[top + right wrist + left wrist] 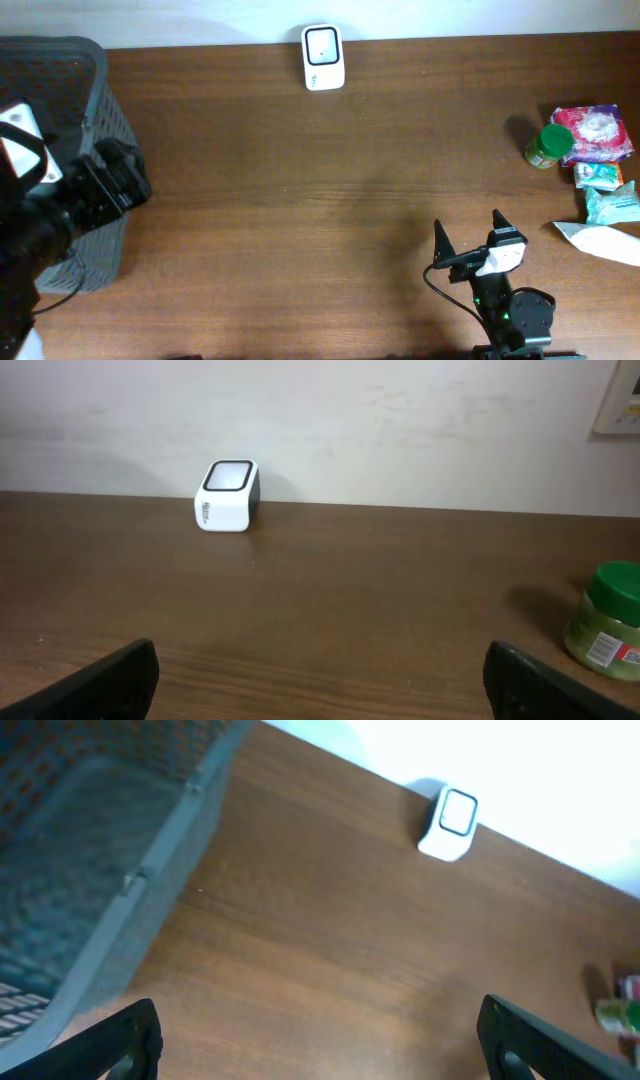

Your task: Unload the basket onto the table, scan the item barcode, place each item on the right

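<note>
Your left gripper (pixel 320 1042) and right gripper (pixel 320 672) both gape open, can't tell what's inside the gray basket (pixel 108 128).

A mock shop checkout: barcode scanner (pixel 323 57) at twelve o'clock, basket (pixel 105 100) at nine, packaged groceries (pixel 592 132) at three.

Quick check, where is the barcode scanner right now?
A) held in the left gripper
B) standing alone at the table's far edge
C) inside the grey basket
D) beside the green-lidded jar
B: the white scanner stands by itself at the far edge of the table, with nothing touching it.
</note>
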